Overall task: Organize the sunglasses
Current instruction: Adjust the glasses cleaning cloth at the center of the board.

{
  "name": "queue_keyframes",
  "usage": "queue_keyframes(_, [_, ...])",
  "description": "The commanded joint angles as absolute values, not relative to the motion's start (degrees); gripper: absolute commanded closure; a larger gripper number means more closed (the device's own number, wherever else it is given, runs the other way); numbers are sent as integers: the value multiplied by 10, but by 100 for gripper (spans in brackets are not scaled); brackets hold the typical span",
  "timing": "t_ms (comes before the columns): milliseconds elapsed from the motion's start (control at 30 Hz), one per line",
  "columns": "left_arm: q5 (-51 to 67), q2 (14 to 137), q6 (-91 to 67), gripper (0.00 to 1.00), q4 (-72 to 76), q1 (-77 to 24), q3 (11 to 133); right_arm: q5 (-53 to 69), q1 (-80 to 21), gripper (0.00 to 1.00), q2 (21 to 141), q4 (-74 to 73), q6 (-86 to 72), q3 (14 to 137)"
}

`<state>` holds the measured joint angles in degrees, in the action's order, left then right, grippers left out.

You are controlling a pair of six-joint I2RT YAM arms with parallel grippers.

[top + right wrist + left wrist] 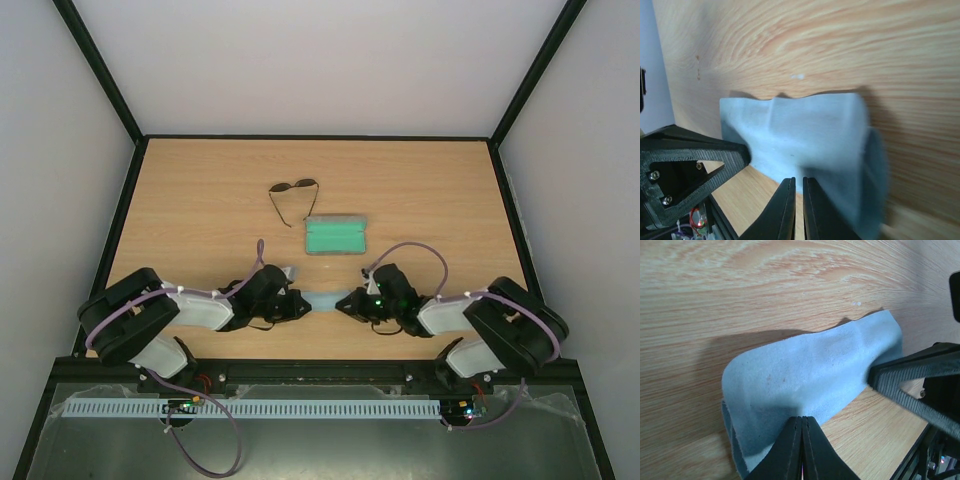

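- Pinching one end of the cloth (810, 370), the left claw (802, 424) has its fingers pressed together on the fabric, at low centre of the top view.
- The right claw (795, 186) pinches the opposite end, fingers almost touching; the cloth spans the short gap between the two claws.
- Up-frame of the claws, the case (335, 236) lies open on the table (200, 200), green lining up, long axis left-right.
- Just beyond it, at upper centre, lie the sunglasses (294, 187): lens bar left-right, temples spread and pointing down-frame. One temple tip ends close to the case's upper-left corner; contact cannot be judged.
- Judgement: the sunglasses lie almost straight up-frame of the left claw, so it is slightly nearer. The case lies between the right claw and them. Either claw must release the cloth first.
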<state>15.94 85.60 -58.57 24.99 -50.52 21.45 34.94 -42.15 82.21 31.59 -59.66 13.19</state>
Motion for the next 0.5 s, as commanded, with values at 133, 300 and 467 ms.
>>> queue_keyframes(133, [130,853,-578,98,201,-508,201,330,-343,93,729,190,-538,98])
queue_keyframes(300, [127,833,-574,94,179,-508,209,327,-319,92,688,129,-515,92])
queue_keyframes(467, [115,776,-566,81,119,-508,228,319,-316,92,641,88,-510,99])
